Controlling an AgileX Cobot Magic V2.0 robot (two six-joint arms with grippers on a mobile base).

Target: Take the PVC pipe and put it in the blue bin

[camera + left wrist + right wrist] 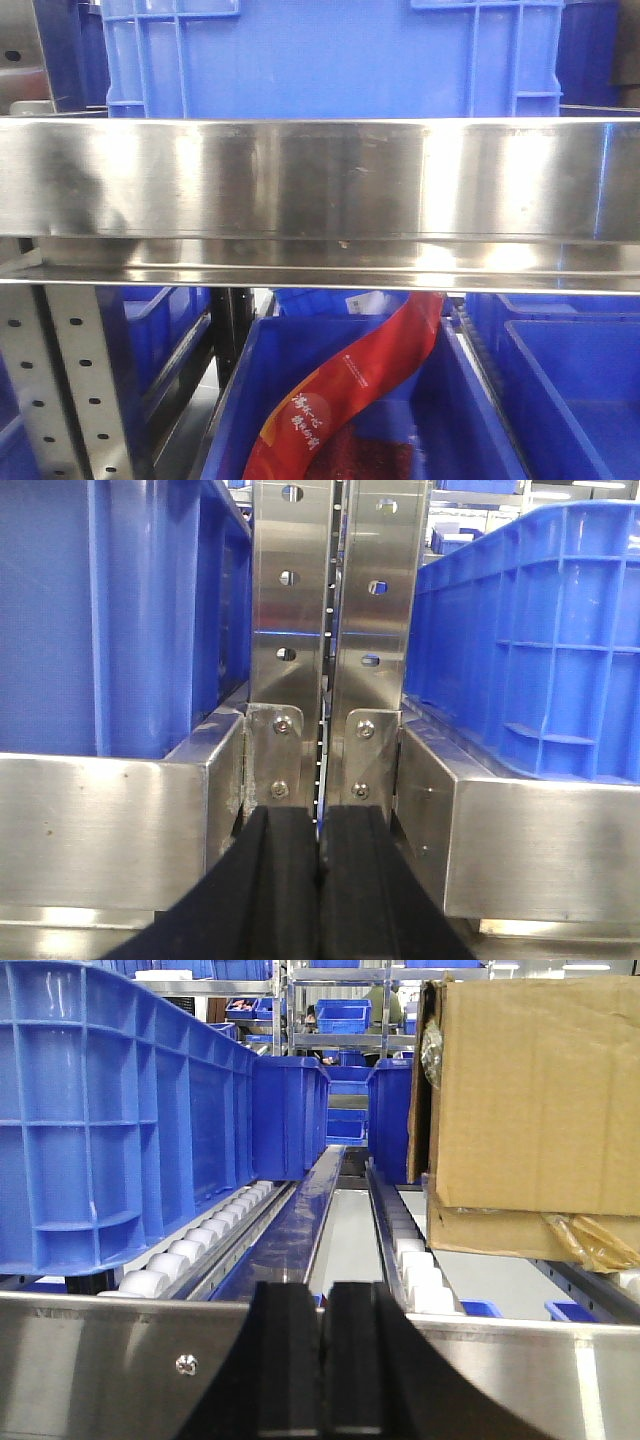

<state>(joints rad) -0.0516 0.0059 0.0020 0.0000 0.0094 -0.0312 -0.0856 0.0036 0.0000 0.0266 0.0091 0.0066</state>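
Across the front view we see a shiny steel rail filling the middle, nearest the camera, with a blue bin standing on the shelf above it. Below the rail, a second blue bin holds a red packet with white lettering, which leans up toward the rail; more blue bins sit to either side. We find no white pipe in this view. From the left wrist, we see the left gripper at the bottom edge, its two black fingers pressed together with nothing between them, just in front of two perforated steel posts. Blue bins stand on steel ledges to both sides. From the right wrist, we see the right gripper with its black fingers likewise closed on nothing, in front of a steel bar. Beyond it run roller tracks, a big blue crate on the left and a cardboard box on the right. The pipe shows in none of our views.
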